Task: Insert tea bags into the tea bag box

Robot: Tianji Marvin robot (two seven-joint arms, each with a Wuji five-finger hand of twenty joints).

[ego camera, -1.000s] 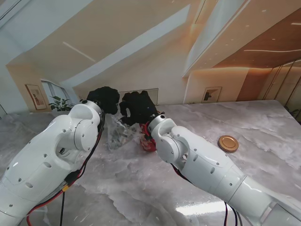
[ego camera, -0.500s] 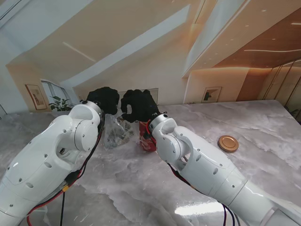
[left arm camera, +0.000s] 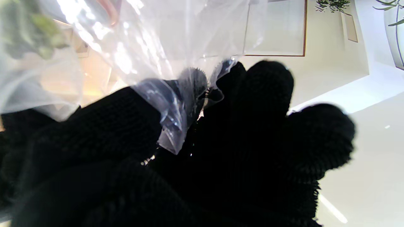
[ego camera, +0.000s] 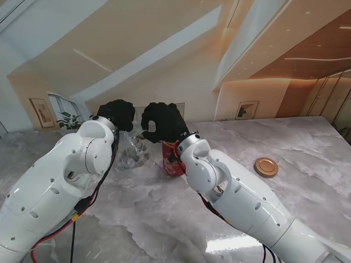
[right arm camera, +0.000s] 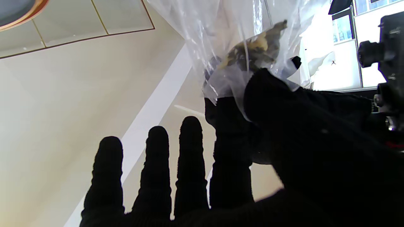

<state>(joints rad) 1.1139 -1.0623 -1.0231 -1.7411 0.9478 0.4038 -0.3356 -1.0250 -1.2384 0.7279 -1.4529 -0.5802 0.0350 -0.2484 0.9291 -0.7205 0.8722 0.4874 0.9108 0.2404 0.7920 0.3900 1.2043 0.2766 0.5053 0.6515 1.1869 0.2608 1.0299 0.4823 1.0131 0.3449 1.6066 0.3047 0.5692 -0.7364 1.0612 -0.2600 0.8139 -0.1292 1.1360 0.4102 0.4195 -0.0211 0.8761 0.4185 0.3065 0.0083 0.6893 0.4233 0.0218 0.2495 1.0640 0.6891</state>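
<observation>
A clear plastic tea bag (ego camera: 131, 153) with dark leaves inside hangs between my two black-gloved hands, above the marble table. My left hand (ego camera: 116, 114) pinches one upper edge of it; the left wrist view shows the tea bag (left arm camera: 170, 104) film squeezed between the left hand's (left arm camera: 221, 148) fingers. My right hand (ego camera: 162, 123) grips the other edge: thumb and forefinger of the right hand (right arm camera: 262, 148) close on the tea bag (right arm camera: 252, 47), while the other three fingers stay straight. The red tea bag box (ego camera: 173, 160) stands just right of the bag, partly hidden by my right wrist.
A round gold lid (ego camera: 266, 167) lies on the grey marble table (ego camera: 137, 219) to the right. Both white forearms cross the near part of the table and hide much of it.
My right hand has shifted slightly up and my left hand slightly sideways with the bag. More of the red box now shows beside my right wrist.
</observation>
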